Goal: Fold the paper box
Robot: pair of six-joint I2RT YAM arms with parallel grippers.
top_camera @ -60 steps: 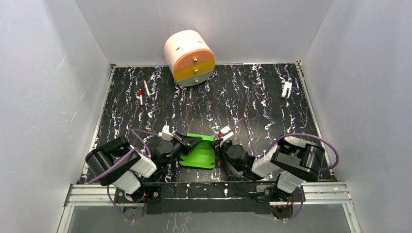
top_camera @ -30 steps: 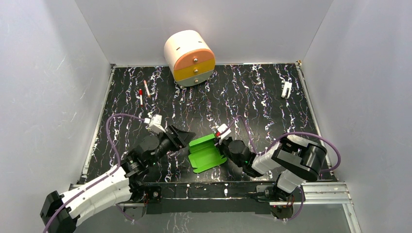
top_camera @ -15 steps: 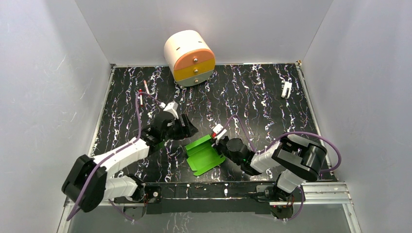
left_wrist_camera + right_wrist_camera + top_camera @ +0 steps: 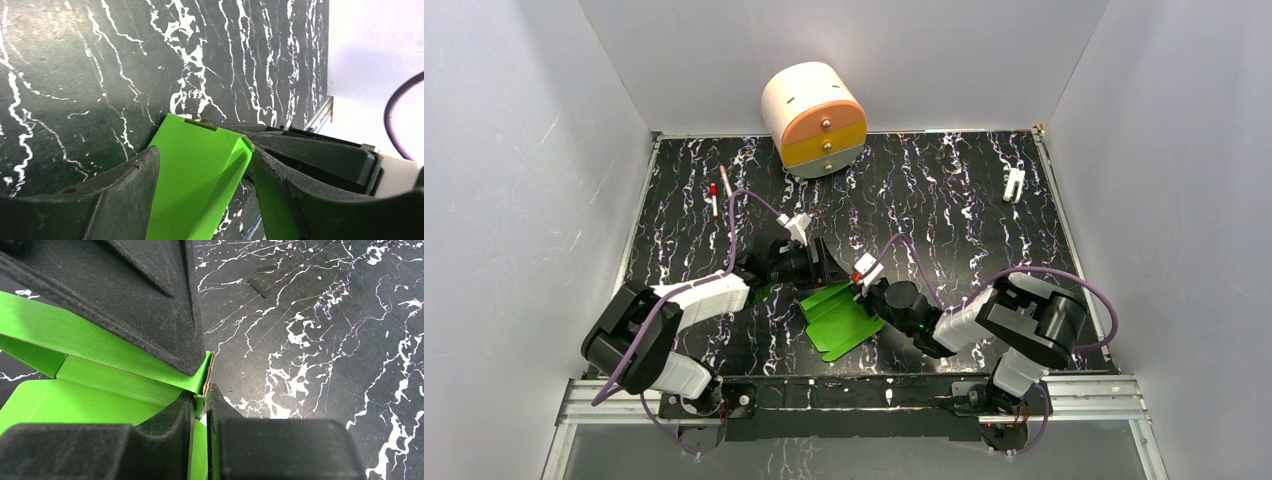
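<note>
Green thin-card paper box [image 4: 842, 320] sits lower middle of the frame on the black marbled desk [image 4: 944, 200]. Right claw [image 4: 861, 290] is pinching its edge, left claw [image 4: 824, 268] spread wide either side of a flap.

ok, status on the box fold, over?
Right end effector shut on an edge of the paper box. Left end effector open, straddling a raised flap. Box partly folded. Drawer unit far back, well apart.

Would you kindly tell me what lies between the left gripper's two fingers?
A flap of the paper box stands in the gap of the open left gripper, as the left wrist view shows.
</note>
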